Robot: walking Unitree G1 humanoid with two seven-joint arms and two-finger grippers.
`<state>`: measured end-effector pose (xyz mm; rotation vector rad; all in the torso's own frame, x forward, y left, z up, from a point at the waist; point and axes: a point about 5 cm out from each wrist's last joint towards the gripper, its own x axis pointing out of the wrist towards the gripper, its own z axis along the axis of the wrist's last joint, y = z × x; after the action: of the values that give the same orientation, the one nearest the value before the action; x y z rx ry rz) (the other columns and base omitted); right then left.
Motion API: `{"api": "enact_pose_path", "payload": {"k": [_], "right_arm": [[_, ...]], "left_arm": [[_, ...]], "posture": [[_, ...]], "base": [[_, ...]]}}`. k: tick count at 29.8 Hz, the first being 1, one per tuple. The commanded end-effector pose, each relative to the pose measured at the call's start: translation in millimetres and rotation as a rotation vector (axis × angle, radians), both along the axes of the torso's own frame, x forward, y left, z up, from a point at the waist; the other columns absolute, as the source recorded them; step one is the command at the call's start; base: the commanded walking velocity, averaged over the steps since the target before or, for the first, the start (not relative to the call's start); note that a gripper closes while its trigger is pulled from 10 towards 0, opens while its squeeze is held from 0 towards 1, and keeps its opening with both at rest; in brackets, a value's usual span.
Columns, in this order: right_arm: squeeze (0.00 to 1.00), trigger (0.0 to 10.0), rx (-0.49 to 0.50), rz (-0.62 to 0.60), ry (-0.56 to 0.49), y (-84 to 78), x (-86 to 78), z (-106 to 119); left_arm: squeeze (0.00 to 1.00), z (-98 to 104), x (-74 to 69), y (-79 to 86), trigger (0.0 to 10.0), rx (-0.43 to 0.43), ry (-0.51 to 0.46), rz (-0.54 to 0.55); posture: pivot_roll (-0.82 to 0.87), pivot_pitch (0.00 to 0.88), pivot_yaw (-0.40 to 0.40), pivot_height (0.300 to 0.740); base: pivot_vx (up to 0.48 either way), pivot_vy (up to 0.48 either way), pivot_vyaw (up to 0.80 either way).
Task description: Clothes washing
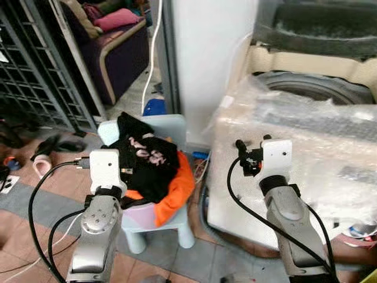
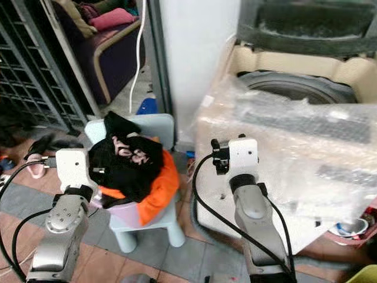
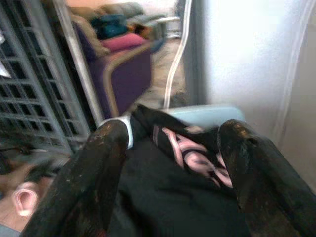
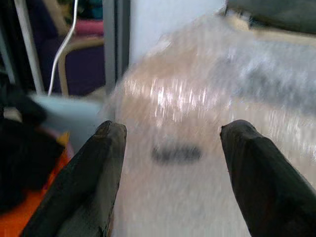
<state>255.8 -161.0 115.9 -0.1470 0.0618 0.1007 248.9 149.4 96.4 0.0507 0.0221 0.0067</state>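
I'm looking down at a tiled floor (image 1: 194, 259) in a cramped corner of a home, with a white wall (image 1: 212, 53) behind and a metal grille (image 1: 29, 71) off to my left; nearest me are my own two arms, both raised.

The left gripper (image 3: 170, 163) has its fingers spread wide with nothing between them; in its wrist view they frame the black garment (image 1: 147, 159) from just in front, so I judge I'm lined up for a first grab and have not yet touched it. The right gripper (image 4: 170, 163) is likewise wide apart and empty, pointed at the plastic-wrapped front of the washing machine (image 1: 294, 177); it seems to be held there out of the way, or ready to steady itself near the tub.

Just beyond the left arm stands a small pale-blue chair (image 1: 153, 218); the laundry is heaped in a pale purple basin on its seat, presumably because that keeps it off the floor and at reaching height. The black garment with pink lettering lies on top, draped up against the chair's backrest; an orange cloth (image 1: 177, 191) sits beneath it and spills over the basin's right edge toward the machine.

To the right of the chair, just beside it, the washing machine is a top-loader, its dark tub opening (image 1: 312, 88) visible and its lid (image 1: 318, 26) standing open at the back, so the drum looks ready to receive clothes. Farther off, past the grille, a purple sofa (image 1: 118, 47) holds a pink cushion (image 1: 115, 19); a white cable (image 1: 154, 47) hangs down beside the wall.
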Motion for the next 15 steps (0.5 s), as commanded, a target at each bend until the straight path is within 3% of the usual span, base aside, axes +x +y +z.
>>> {"api": "enact_pose_path", "payload": {"k": [1, 6, 8, 11, 15], "right_arm": [[0.0, 10.0, 0.053, 0.029, 0.016, 2.1, 0.8, 0], [0.0, 10.0, 0.036, 0.035, 0.031, 0.4, 7.1, -3], [0.0, 10.0, -0.062, 0.051, 0.037, 8.3, 15.3, -5], [0.0, 10.0, 0.015, 0.062, 0.066, 16.0, 18.2, -10], [0.0, 10.0, -0.062, 0.101, 0.049, 19.8, 27.4, -5]], "left_arm": [[0.0, 1, -2.9, 7.2, 10.0, 0.029, -0.011, 0.021], [0.0, 1, -7.4, 7.6, 10.0, 0.023, -0.012, 0.05], [0.0, 0, -9.5, 8.6, 10.0, 0.025, -0.015, 0.064], [0.0, 1, -10.0, 10.4, 10.0, 0.025, -0.022, 0.072], [0.0, 7, -7.0, 12.9, 10.0, 0.019, -0.044, 0.084]], "posture": [[-0.04, 0.0, 0.034, 0.74], [0.0, 0.0, -0.022, 0.74], [0.02, 0.0, -0.046, 0.74], [0.03, 0.0, -0.054, 0.74], [0.04, 0.0, -0.046, 0.74]], "base": [[0.0, 0.0, 0.0], [0.0, 0.0, 0.0], [0.0, 0.0, 0.0], [0.0, 0.0, 0.0], [0.0, 0.0, 0.0]]}}
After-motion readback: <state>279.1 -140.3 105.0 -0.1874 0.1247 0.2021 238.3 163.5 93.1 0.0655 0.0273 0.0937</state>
